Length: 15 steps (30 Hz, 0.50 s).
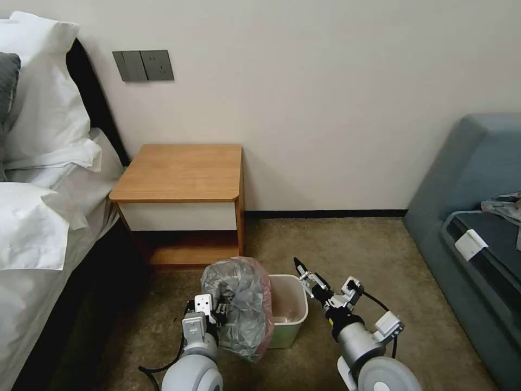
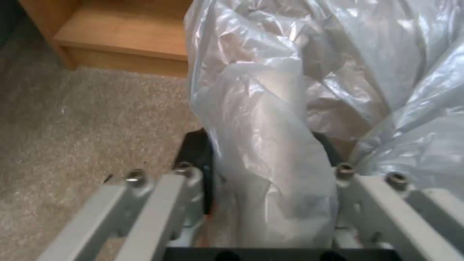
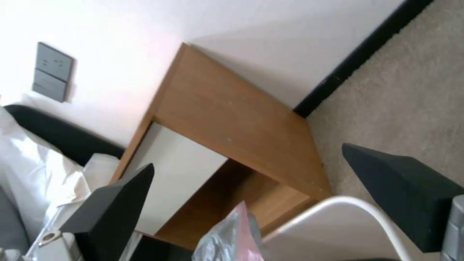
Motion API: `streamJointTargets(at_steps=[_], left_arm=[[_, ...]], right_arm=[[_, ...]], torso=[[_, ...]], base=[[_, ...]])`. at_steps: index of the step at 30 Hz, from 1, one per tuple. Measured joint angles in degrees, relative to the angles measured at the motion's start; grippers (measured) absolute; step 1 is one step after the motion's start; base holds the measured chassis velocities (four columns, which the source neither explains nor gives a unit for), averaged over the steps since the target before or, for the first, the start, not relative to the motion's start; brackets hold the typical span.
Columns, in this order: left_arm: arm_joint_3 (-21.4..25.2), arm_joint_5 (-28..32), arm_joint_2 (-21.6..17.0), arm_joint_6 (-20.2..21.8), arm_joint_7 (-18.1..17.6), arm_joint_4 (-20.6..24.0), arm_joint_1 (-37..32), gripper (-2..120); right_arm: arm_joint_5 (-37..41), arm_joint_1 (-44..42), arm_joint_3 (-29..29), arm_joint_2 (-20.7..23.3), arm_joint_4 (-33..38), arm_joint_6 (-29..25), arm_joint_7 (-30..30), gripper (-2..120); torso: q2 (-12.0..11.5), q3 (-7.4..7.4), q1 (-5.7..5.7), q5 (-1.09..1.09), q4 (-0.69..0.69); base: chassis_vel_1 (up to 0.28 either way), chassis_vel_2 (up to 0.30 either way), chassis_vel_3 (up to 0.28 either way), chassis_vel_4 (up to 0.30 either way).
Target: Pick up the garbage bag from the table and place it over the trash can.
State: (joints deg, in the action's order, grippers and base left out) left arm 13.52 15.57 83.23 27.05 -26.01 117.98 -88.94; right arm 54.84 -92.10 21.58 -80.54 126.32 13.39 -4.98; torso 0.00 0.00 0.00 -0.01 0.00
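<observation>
The crinkly grey garbage bag (image 1: 239,304) with a pinkish rim hangs bunched over the left side of the cream trash can (image 1: 293,320), which stands on the carpet before the wooden table (image 1: 182,171). My left gripper (image 1: 217,315) is closing on the bag's near left side. In the left wrist view the bag (image 2: 290,108) fills the space between the black pads of that gripper (image 2: 263,152). My right gripper (image 1: 301,271) hovers open just right of the can's far rim, holding nothing. The right wrist view has its gripper (image 3: 247,156) spread wide, with the can's rim (image 3: 348,203) and a bag corner (image 3: 232,232) below.
A bed with white pillows (image 1: 38,217) lies along the left. A blue-grey sofa (image 1: 467,217) stands at the right. Bare carpet (image 1: 353,244) stretches between the can and the sofa. Grey wall switches (image 1: 144,65) sit above the table.
</observation>
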Motion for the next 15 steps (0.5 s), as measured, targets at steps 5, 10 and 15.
streamJointTargets(at_steps=[5,10,15], left_arm=[[0.3,0.0,-0.4,-8.6,1.4,-0.1,-0.9,10],[1.2,-1.3,-0.8,-15.8,3.4,0.0,-1.9,7],[2.3,-2.9,-0.8,-21.4,5.8,0.5,-2.6,7]], right_arm=[[-2.1,0.9,-0.4,1.5,1.9,1.6,0.9,100],[-5.6,2.1,-1.1,3.2,3.5,6.6,3.3,100],[-6.1,4.2,-2.3,5.2,4.3,12.6,4.7,100]], torso=[[0.0,0.01,0.0,0.0,0.0],[0.0,0.01,0.0,0.01,0.0],[0.0,0.01,0.0,0.0,0.0]], base=[[0.0,0.0,0.0,0.0],[0.0,0.0,0.0,0.0],[0.0,0.0,0.0,0.0]])
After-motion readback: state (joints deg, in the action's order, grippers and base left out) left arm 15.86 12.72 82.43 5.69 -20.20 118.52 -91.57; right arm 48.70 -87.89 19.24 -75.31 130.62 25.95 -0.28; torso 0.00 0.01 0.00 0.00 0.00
